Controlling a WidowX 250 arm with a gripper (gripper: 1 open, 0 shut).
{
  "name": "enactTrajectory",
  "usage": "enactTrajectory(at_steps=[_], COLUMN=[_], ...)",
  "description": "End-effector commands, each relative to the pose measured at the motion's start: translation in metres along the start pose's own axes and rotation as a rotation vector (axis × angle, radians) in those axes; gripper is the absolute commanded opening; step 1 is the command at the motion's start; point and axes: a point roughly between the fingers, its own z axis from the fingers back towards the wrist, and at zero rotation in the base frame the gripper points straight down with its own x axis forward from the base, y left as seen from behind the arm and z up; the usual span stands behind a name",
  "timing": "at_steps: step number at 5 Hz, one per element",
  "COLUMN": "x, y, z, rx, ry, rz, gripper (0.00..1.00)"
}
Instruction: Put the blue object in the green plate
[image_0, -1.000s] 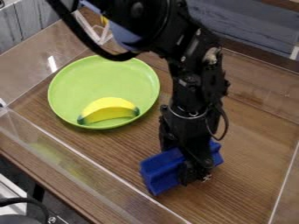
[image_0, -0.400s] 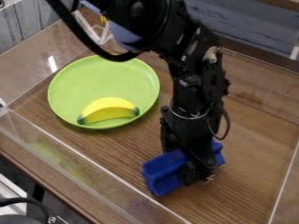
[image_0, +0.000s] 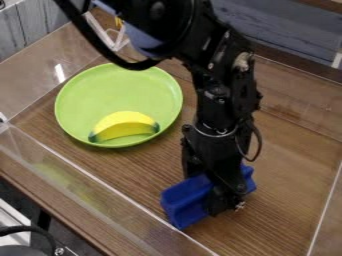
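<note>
The blue object (image_0: 187, 203), a dark blue block, lies on the wooden table near the front, right of the plate. My black gripper (image_0: 223, 194) points straight down onto the block's right end. Its jaws stand one on each side of the block and seem to be pressed against it, shut on it. The fingertips are partly hidden by the block and the gripper body. The green plate (image_0: 114, 88) sits at the back left, apart from the block. A yellow banana-shaped piece (image_0: 124, 126) rests in the plate near its front rim.
A clear plastic wall (image_0: 80, 170) fences the table along the front and left sides. The black arm (image_0: 214, 70) rises from the gripper toward the top of the view, leaning over the plate's right side. Bare wood (image_0: 294, 150) lies to the right.
</note>
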Motion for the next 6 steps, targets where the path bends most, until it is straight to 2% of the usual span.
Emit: enactTrajectory(at_steps=[1,3,4,5,6], x=[0.005,0.004,0.004,0.005,0.006], y=[0.004,0.008,0.012,0.02,0.036], z=[0.016,0.029,0.041,0.068,0.099], rx=[0.015,0.028,0.042,0.075,0.113], ry=[-0.025,-0.011,-0.009,-0.021,-0.043], rz=[0.011,0.029,0.045,0.077,0.132], gripper=[0.0,0.0,0.0,0.0,0.0])
